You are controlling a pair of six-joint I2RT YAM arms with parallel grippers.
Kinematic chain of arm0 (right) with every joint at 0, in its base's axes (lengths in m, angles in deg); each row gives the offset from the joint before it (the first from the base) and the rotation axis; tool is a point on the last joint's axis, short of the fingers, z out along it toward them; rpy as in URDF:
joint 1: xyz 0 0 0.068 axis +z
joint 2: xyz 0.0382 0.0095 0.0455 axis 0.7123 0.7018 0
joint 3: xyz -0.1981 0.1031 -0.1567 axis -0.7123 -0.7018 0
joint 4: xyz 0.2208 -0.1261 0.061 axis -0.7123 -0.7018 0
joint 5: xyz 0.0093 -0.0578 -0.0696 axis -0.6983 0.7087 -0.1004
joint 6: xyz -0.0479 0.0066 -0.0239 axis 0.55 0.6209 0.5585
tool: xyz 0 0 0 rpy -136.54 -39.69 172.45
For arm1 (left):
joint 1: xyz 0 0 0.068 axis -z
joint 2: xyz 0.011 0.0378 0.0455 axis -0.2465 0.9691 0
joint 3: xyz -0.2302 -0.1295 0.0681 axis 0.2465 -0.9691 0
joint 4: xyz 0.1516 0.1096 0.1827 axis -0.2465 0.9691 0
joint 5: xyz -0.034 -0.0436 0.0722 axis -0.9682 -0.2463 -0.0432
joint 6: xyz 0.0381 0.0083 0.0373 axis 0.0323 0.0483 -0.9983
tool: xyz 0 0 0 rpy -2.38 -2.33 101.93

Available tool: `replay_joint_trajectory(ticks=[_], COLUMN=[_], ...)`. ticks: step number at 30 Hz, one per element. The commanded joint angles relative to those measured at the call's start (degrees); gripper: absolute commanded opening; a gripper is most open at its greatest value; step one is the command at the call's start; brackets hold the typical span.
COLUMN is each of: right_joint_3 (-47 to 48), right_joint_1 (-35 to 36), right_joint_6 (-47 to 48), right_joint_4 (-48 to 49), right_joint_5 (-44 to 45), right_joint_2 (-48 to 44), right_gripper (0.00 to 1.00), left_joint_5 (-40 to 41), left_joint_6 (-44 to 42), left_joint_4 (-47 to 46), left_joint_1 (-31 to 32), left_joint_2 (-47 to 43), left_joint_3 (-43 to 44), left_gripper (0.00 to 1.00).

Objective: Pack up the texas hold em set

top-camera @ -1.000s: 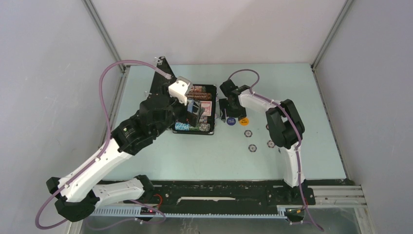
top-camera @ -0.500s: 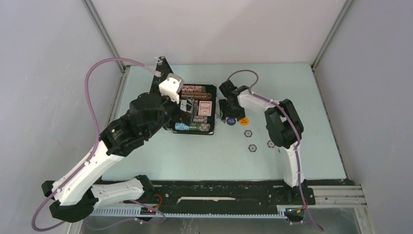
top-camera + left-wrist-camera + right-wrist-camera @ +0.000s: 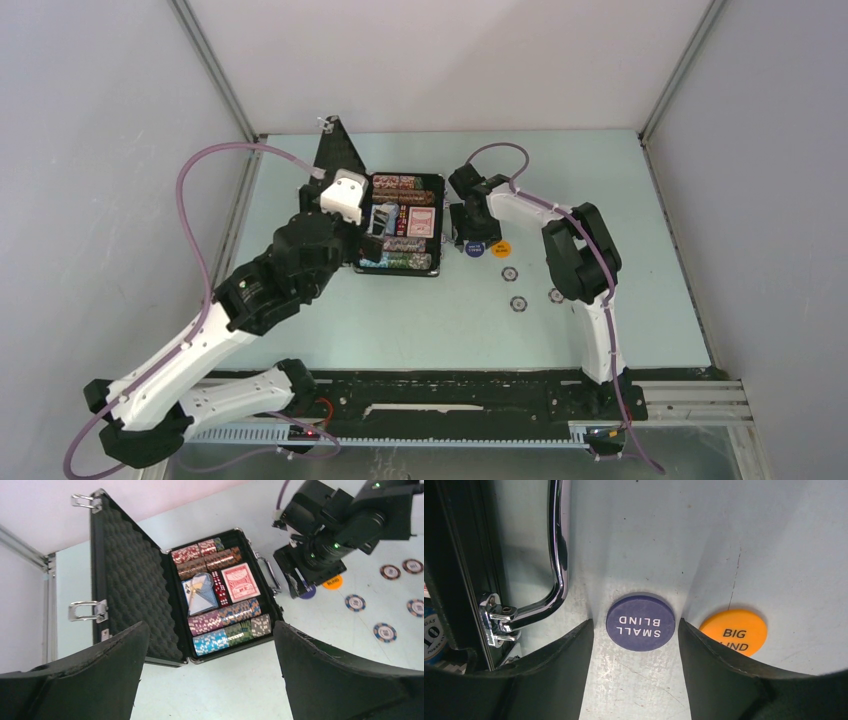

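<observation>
Top external: the open black case (image 3: 400, 222) is seen on the table (image 3: 600, 180). Left wrist: the left gripper (image 3: 210, 630) is spread wide above the case, nothing held. Right wrist: the right gripper (image 3: 634, 625) is set partly open astride the blue button (image 3: 640, 621), not gripping it.

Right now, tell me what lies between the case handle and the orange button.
The blue button, flat on the table inside the right gripper. The right wrist view shows it: handle on its left, orange button on its right.
</observation>
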Motion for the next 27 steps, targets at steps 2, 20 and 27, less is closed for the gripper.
replay_joint_trajectory(ticks=[2,20,27], right_joint_3=[1.61,-0.74,-3.84], right_joint_1=[0.45,0.36,0.08], right_joint_6=[0.52,-0.12,-0.66], right_joint_4=[-1.09,1.42,4.56], right_joint_5=[0.98,0.83,1.27], right_joint_2=[0.56,-1.95,-5.76], right_gripper=[0.69,0.57,0.57], left_joint_5=[5.41,5.67,5.7], left_joint_6=[-1.08,-1.41,-1.18], left_joint_4=[-5.14,-6.91,-6.92], left_joint_1=[0.09,-1.0,-1.24], left_joint_2=[-3.59,-6.79,-6.87], left_joint_3=[-2.43,-4.39,-4.67], left_gripper=[1.0,1.0,1.0])
